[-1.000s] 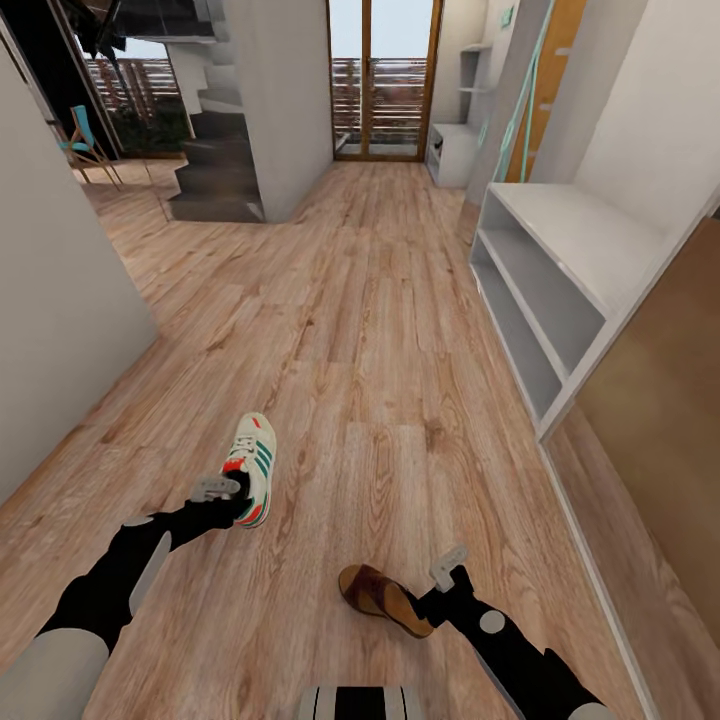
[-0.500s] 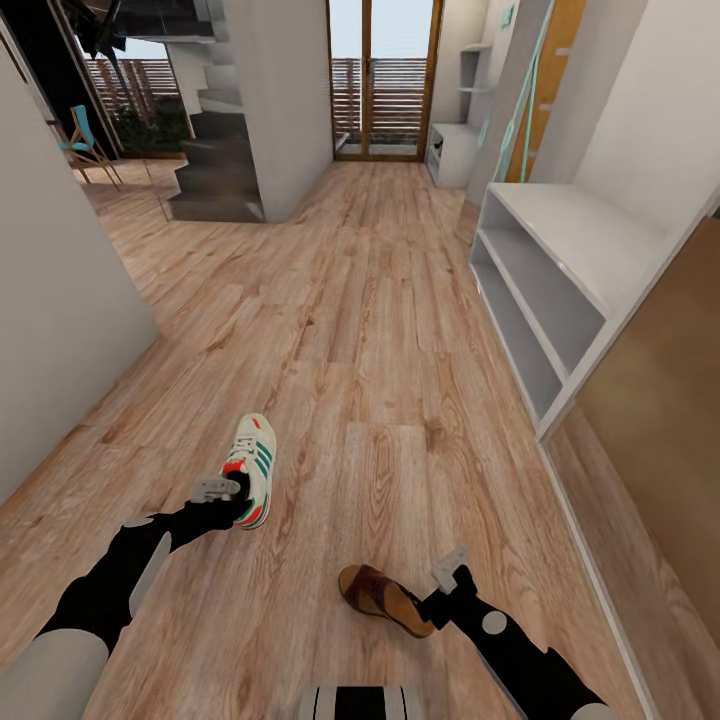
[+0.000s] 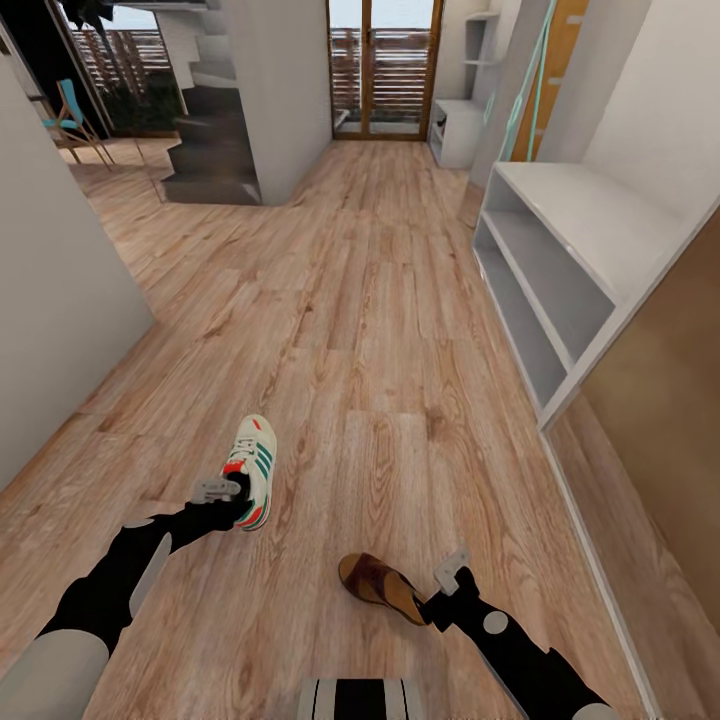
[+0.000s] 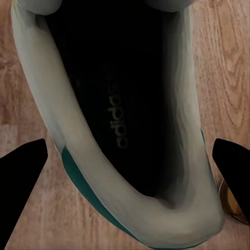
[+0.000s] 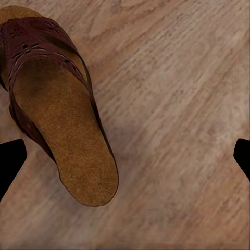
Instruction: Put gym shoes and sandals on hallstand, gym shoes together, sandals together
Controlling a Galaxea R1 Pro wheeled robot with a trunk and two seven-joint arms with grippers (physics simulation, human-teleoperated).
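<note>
I have one gym shoe (image 3: 251, 470) held in my left gripper, off the corridor floor (image 3: 380, 330), and one sandal (image 3: 382, 588) on the planks nearer my base, just beside my right arm; the hallstand (image 3: 560, 260) stands well apart along the right wall, its bench top and shelves bare in what I see of it. I judge the sneaker light, with a padded, yielding collar and a firmer sole, so I would pinch across the heel rim or the side wall rather than the soft toe. The sandal looks light too, with a stiff tan footbed and wide leather straps; its heel edge or the strap band seems the safest hold, though a flat sole may slip. In the left wrist view my left gripper (image 4: 127, 159) is closed, its dark fingertips on either side of the shoe's heel opening, holding it. In the right wrist view my right gripper (image 5: 125, 156) is spread wide and holds nothing; the sandal's heel lies off toward one fingertip, not centred between them.
</note>
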